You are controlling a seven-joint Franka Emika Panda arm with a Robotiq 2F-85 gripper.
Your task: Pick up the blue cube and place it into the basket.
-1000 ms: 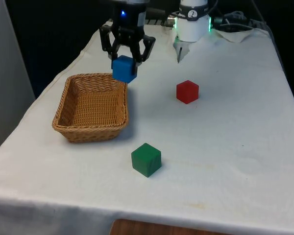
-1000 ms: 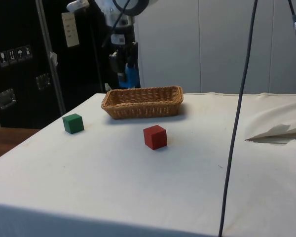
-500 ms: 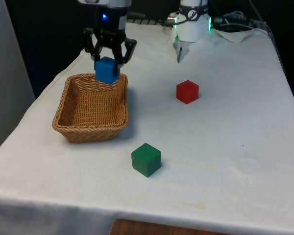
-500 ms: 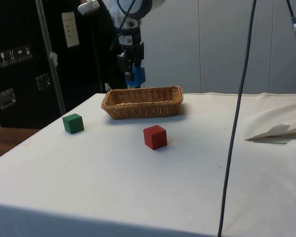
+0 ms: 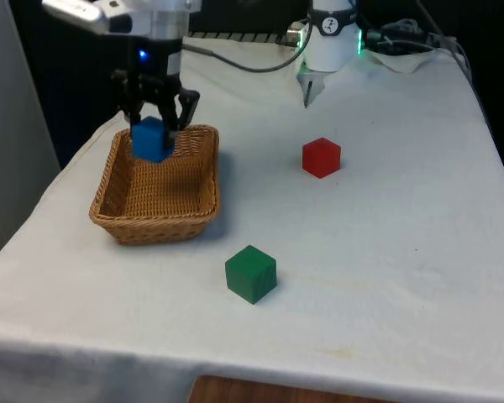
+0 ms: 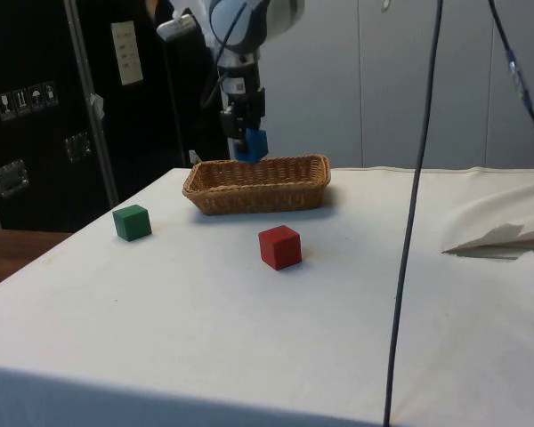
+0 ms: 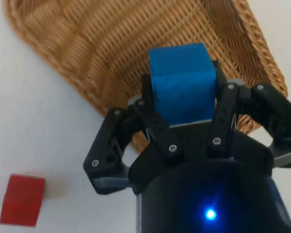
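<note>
White cloth (image 5: pixel 386 252), wicker basket (image 5: pixel 118 214) — gripper (image 5: pixel 154 126) clamping blue cube (image 5: pixel 151 139) above

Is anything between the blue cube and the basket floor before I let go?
Nothing visible. The hand holds the blue cube over the basket, above its far end, and the woven floor below it looks bare. The red cube and green cube sit on the cloth outside it.

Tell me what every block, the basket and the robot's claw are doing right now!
gripper: shut on the blue cube, above the basket.
blue cube: held in the air over the basket.
basket: upright on the table, nothing inside.
red cube: resting on the table.
green cube: resting on the table.
</note>
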